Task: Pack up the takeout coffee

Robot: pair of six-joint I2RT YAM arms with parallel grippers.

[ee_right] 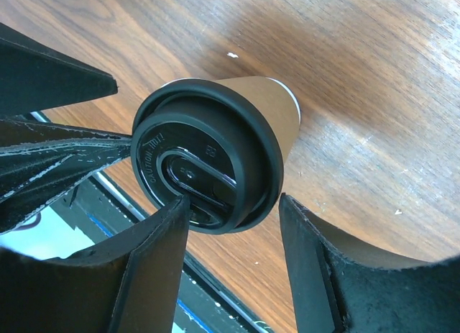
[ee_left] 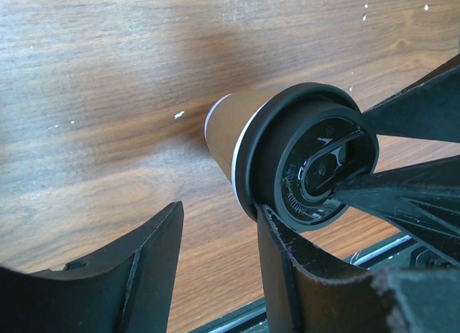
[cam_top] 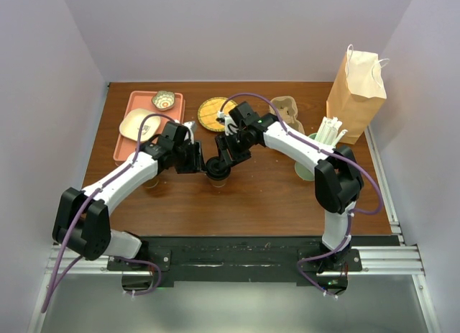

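Takeout coffee (cam_top: 218, 167) upright mid-desk (cam_top: 273, 196), long axis vertical, black lid (ee_right: 208, 160) up. Left jaws half-open, empty, lid just right of them. Right jaws half-open over lid's near edge, unclamped; nearer.

Bright, even overhead light. In wrist views, near fingers (ee_left: 144, 275) blur at 6 o'clock; the wood table (ee_right: 402, 81) glares at 10 o'clock in the left one, 2 o'clock in the right.
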